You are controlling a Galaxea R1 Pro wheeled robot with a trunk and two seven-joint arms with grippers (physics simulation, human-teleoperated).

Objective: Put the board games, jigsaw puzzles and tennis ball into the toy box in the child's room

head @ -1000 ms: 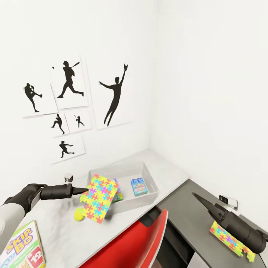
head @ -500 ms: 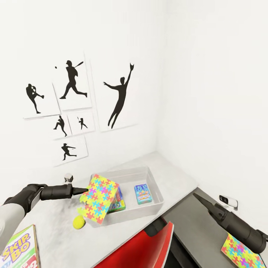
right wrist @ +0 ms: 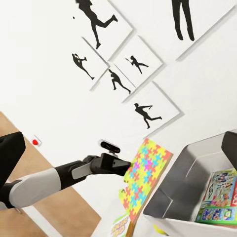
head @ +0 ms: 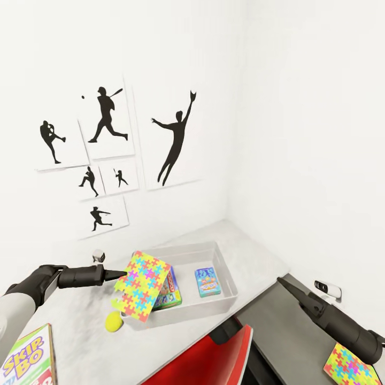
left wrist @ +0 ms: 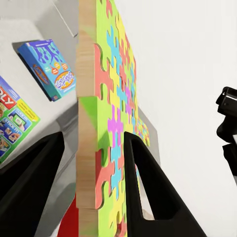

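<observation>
Jigsaw puzzle (head: 141, 286): a stiff, light flat box (likely slick-faced), pinched at its left edge by the left gripper (head: 118, 274) above the toy box (head: 227, 278) rim; right gripper (head: 282, 282) unclear.

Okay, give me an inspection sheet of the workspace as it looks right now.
Surface: pale table, toy box on it.
Job's things: Monopoly game and blue game in the toy box; jigsaw puzzle held tilted over its rim; tennis ball and Skip-Bo on the table; second puzzle on dark cabinet.
Clutter: red chair.
Grippers: left hand shut on the puzzle; right hand holds nothing, jaw state unclear.
Cables: nothing seen.
Surroundings: white walls, baseball silhouette pictures.
</observation>
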